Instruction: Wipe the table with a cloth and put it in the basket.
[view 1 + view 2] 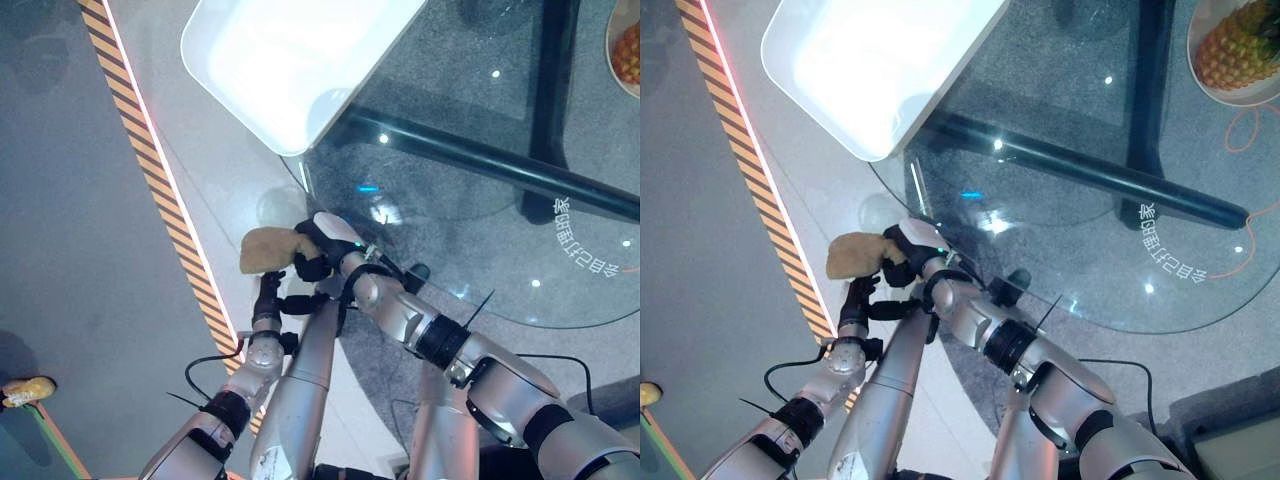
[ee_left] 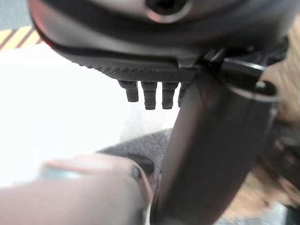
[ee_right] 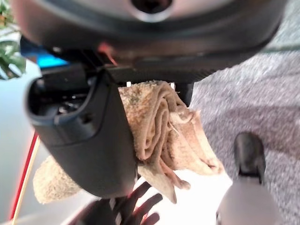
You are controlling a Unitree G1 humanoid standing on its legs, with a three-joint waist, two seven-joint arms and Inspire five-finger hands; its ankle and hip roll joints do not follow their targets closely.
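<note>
The right hand (image 1: 322, 247) is curled round a tan cloth (image 1: 267, 249), gripping it bunched between thumb and fingers; in the right wrist view the cloth (image 3: 161, 136) shows folded and rolled against the thumb, with a loose end hanging out the other side. The hand holds the cloth just off the near-left edge of the round glass table (image 1: 1160, 200), above the floor and clear of the glass.

The left hand (image 1: 272, 296) sits just nearer to me than the right one, its fingers (image 1: 858, 292) pointing mostly down and close to the cloth. In the left wrist view its fingers (image 2: 150, 93) show as short dark stubs bent away from the camera, with nothing seen between them; how far they are curled I cannot tell. Whether they touch the cloth I cannot tell either.

Further out, a white basket (image 1: 290, 60) stands over the table's far-left edge, well apart from the cloth. A dark bar (image 1: 1090, 170) runs under the glass. At the table's far-right edge lies a plate (image 1: 1200, 80) with a pineapple (image 1: 1238, 45) on it. A yellow-and-black striped strip (image 1: 160, 170) runs along the floor left of the table.
</note>
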